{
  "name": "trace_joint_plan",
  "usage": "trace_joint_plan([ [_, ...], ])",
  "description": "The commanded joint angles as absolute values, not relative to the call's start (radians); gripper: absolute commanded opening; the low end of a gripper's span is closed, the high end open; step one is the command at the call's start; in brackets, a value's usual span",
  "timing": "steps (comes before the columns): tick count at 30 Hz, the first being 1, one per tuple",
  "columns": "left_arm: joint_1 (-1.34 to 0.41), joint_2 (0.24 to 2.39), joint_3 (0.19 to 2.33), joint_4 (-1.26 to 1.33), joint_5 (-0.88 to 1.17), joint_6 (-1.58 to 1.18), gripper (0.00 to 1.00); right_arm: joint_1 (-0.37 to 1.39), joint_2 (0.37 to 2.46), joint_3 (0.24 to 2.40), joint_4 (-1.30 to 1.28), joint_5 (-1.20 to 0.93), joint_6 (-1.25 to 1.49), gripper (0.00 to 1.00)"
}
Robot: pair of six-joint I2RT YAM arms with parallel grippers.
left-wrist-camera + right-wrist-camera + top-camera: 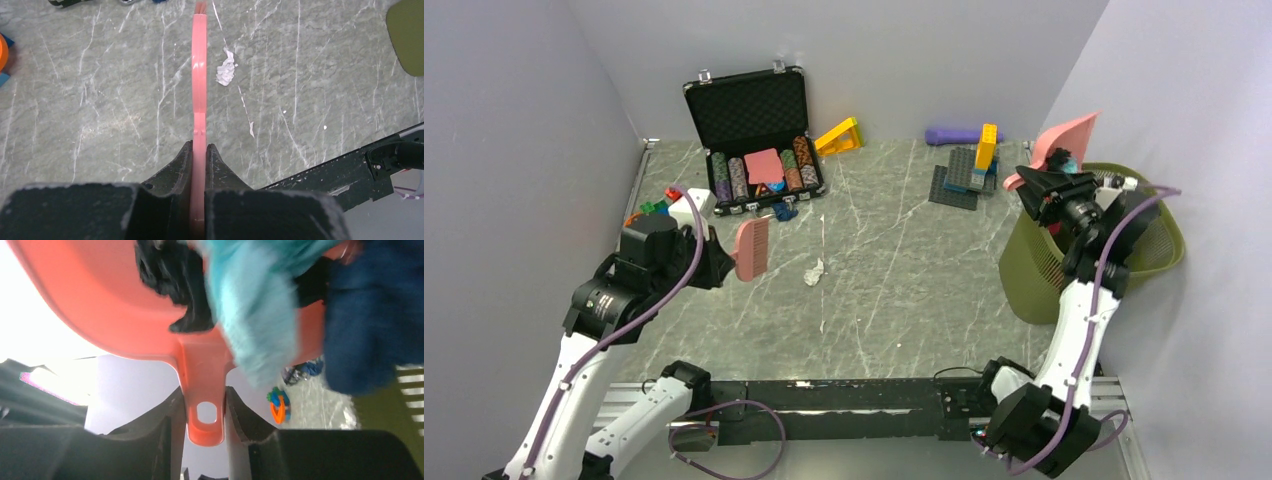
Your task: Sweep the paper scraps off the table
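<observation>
My left gripper [722, 263] is shut on the handle of a pink brush [752, 248], held edge-on above the table [894, 300]; in the left wrist view the brush [199, 75] runs up from the gripper [199, 148]. A white paper scrap [814, 272] lies just right of the brush and also shows in the left wrist view [226, 69]. A navy scrap [786, 211] lies by the case. My right gripper [1036, 185] is shut on a pink dustpan [1069, 138], tilted over the olive bin [1124, 255]. In the right wrist view the gripper [202, 390] holds the dustpan [125, 315], with teal [250, 305], navy [370, 315] and black [165, 270] scraps blurred on it.
An open black case of poker chips [754, 135] stands at the back left. Loose building bricks [664, 203] lie left of it. A yellow wedge [839, 137], a purple cylinder [954, 135] and grey baseplates with a yellow brick [969, 175] sit at the back.
</observation>
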State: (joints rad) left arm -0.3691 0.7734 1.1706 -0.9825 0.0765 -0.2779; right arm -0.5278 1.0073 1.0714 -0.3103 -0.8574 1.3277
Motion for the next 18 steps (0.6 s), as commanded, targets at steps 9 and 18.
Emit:
trace_joint_plan([
  [9,-0.365,0.739,1.147,-0.982,0.054,-0.255,0.0,-0.621,0.898,0.693,0.763,-0.853,2.073,0.0],
  [18,-0.365,0.748,1.112,-0.93,0.038,-0.289,0.0,-0.579,0.871,1.218,-0.083,-0.845,1.277,0.0],
])
